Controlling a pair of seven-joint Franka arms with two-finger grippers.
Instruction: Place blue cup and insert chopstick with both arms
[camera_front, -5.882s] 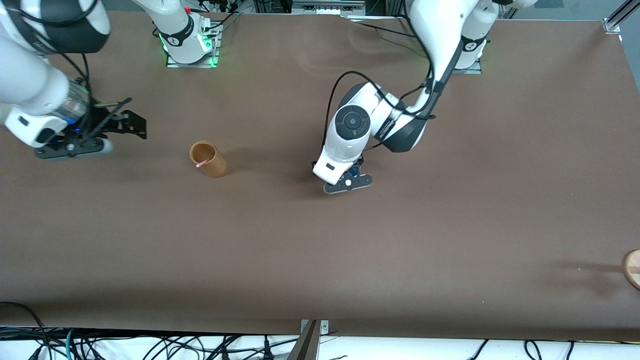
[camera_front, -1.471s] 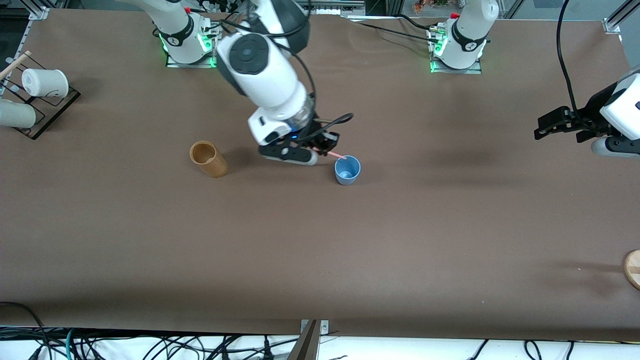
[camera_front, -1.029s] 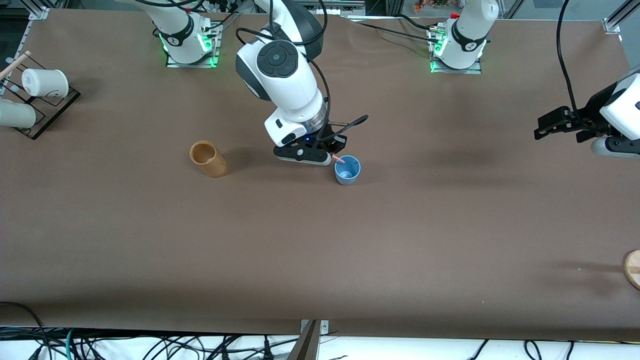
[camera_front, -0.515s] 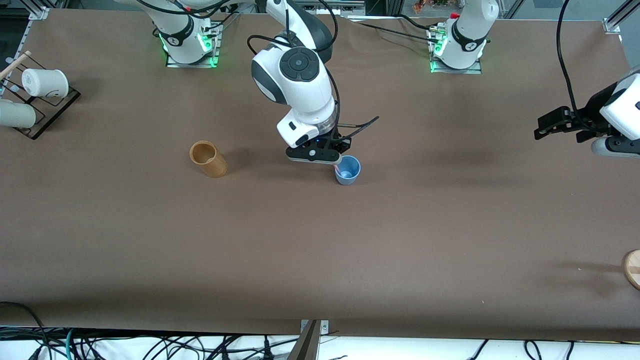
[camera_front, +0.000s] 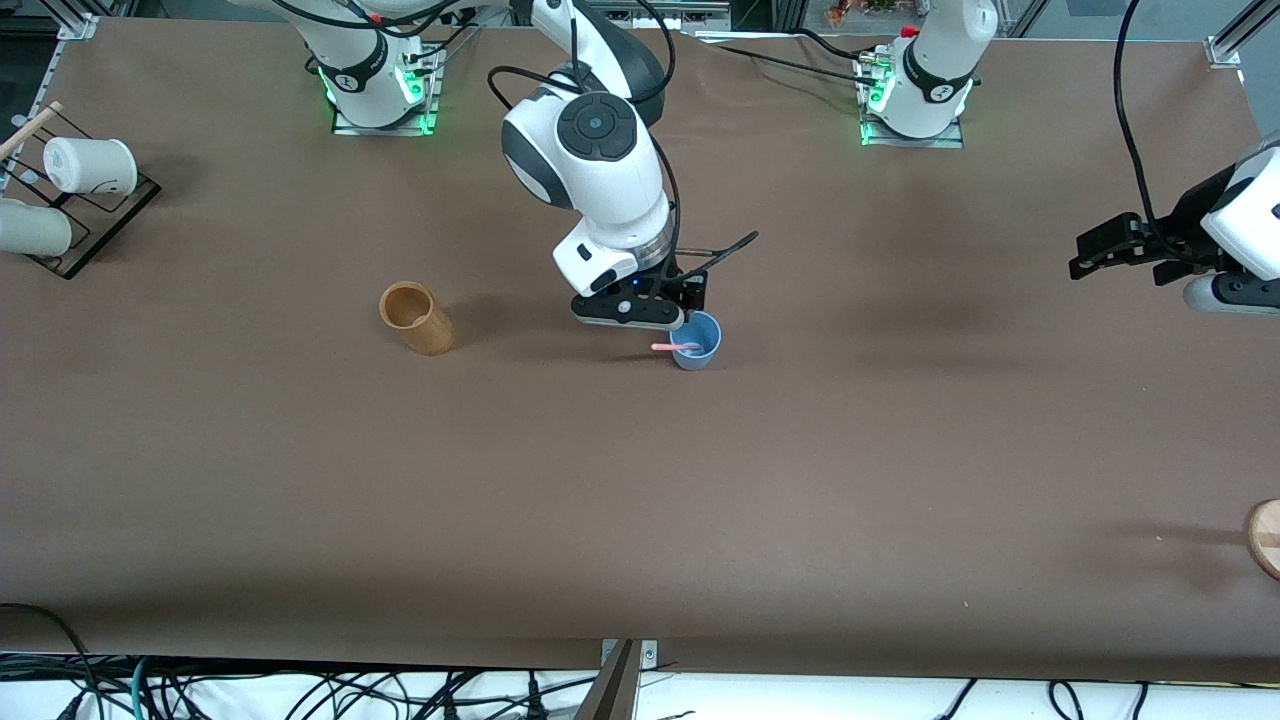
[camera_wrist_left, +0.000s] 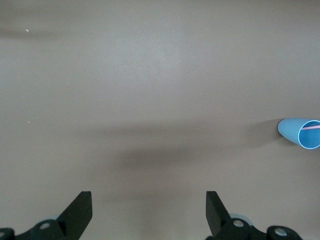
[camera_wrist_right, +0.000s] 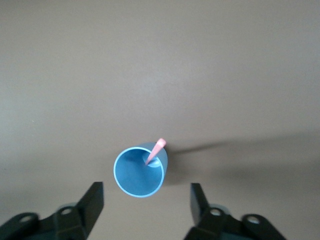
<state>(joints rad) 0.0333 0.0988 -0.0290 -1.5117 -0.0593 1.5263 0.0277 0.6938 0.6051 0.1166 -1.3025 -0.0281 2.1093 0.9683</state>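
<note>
The blue cup (camera_front: 698, 343) stands upright mid-table. The pink chopstick (camera_front: 672, 347) rests in it, leaning on the rim with its end sticking out toward the right arm's end. My right gripper (camera_front: 690, 300) hangs just above the cup, open and empty. In the right wrist view the cup (camera_wrist_right: 139, 172) and chopstick (camera_wrist_right: 156, 149) sit just ahead of the open right gripper (camera_wrist_right: 147, 205). My left gripper (camera_front: 1090, 252) waits open and empty over the left arm's end of the table. Its wrist view shows the open left gripper (camera_wrist_left: 147, 215) and, far off, the cup (camera_wrist_left: 299, 133).
A brown wooden cup (camera_front: 416, 318) stands beside the blue cup, toward the right arm's end. Two white cups (camera_front: 90, 165) lie on a black rack with a pale wooden stick (camera_front: 30, 128). A round wooden thing (camera_front: 1265, 538) shows at the left arm's end.
My right gripper carried the chopstick over the blue cup, then opened and let it go. The chopstick now leans in the cup. The left arm has moved up.
</note>
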